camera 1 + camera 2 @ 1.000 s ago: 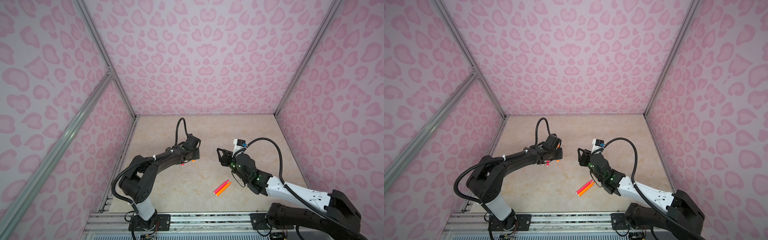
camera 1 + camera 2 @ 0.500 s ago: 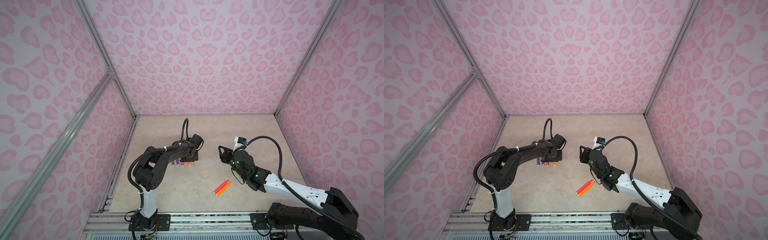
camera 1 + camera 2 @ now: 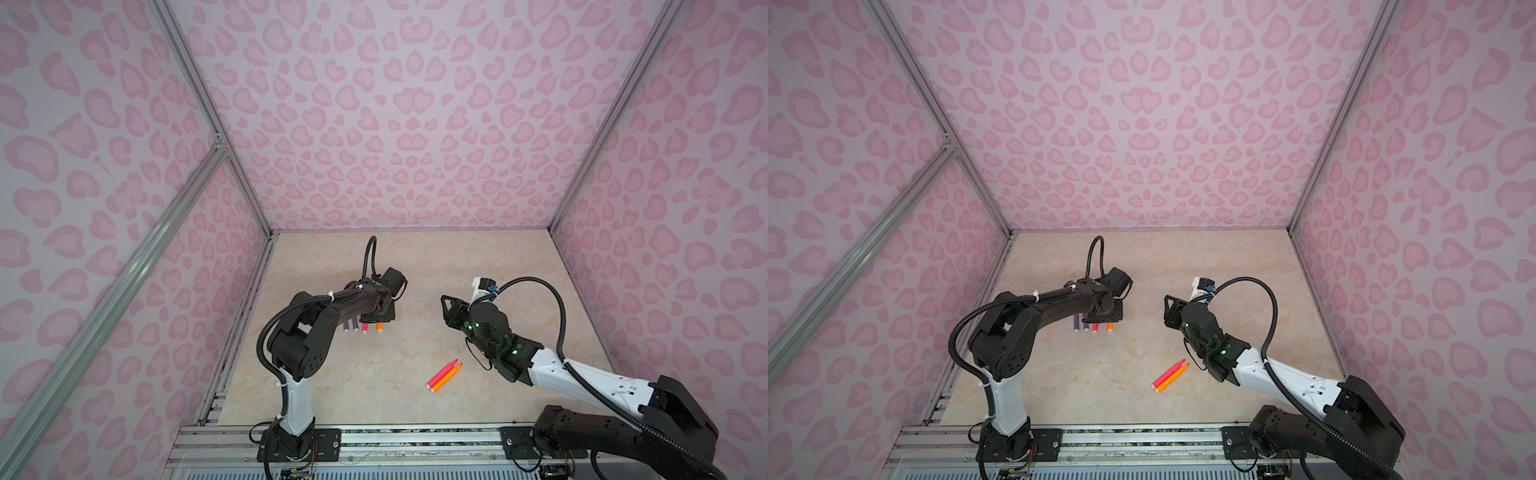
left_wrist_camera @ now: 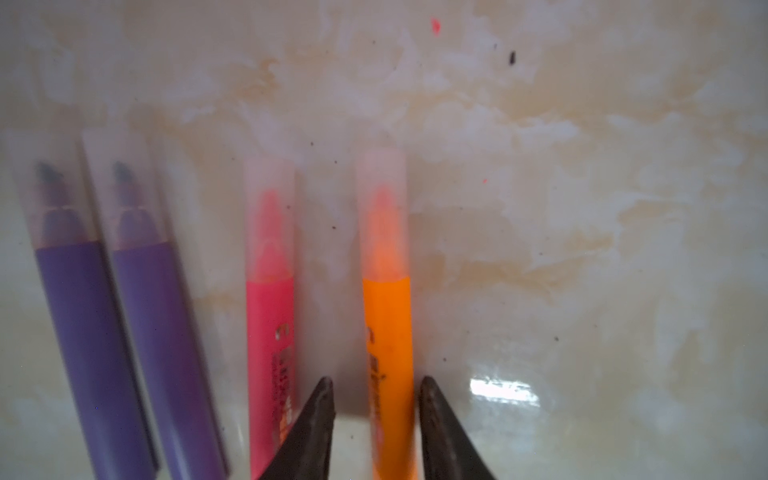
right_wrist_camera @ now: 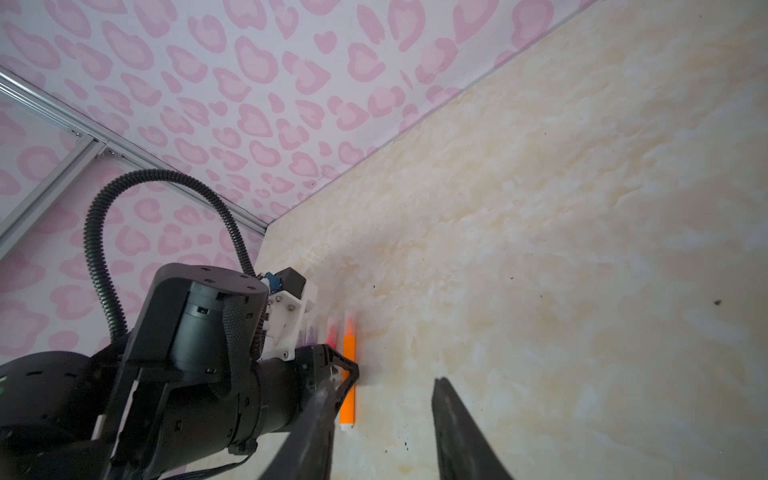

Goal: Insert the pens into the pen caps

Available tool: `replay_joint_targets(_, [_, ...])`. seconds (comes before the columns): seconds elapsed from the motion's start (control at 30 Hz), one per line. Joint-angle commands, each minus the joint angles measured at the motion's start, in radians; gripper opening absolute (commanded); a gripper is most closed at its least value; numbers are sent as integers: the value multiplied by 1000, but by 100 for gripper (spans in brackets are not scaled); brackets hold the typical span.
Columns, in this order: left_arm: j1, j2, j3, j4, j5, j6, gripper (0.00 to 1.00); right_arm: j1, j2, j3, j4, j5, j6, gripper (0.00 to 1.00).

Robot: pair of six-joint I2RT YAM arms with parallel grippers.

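Left claw (image 4: 377,380) released, straddling capped orange pen (image 4: 388,324), lower centre of frame; right claw (image 5: 384,382) spread apart, empty.

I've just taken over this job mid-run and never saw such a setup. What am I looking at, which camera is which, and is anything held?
Two robot arms stand on a rail at the near edge of a beige table, boxed in by pink patterned walls. Both top views look down on everything; each wrist view rides on one arm, looking past its jaws. The left gripper is open, its jaws either side of a capped orange pen, at the end of a row with a capped pink-red pen and two purple pens, all wearing clear caps. An uncapped pink-red pen and uncapped orange pen lie together nearer the right gripper, which is open and empty. I see no loose caps.
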Motion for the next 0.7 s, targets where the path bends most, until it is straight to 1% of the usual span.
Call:
replay_joint_targets(0.0, [-2, -50, -25, 13, 36, 34, 42, 2, -13, 1, -13, 11, -3, 41])
replay_joint_targets(0.1, [-21, -118, -55, 57, 27, 75, 43, -8, -19, -23, 9, 30, 3, 41])
replay_joint_targets(0.17, [-53, -175, -76, 92, 18, 112, 44, -29, -27, -32, 19, 20, 6, 41])
replay_joint_targets(0.27, [-131, -232, -80, 139, 28, 203, 48, -54, -58, -26, -23, 26, 3, 41])
replay_joint_targets(0.33, [-194, -230, -55, 142, 37, 265, 50, -71, -82, -38, -38, 47, 2, 41])
replay_joint_targets(0.43, [-283, -186, 11, 104, 82, 335, 49, -112, -128, -73, -42, 55, 5, 42])
replay_joint_targets(0.5, [-315, -170, 34, 75, 141, 352, 45, -152, -162, -82, -54, 46, 4, 42])
replay_joint_targets(0.57, [-324, -201, -19, 100, 222, 359, 46, -173, -213, -72, -118, 71, -6, 42])
replay_joint_targets(0.67, [-329, -266, -123, 150, 268, 371, 48, -176, -282, -93, -146, 152, -21, 44])
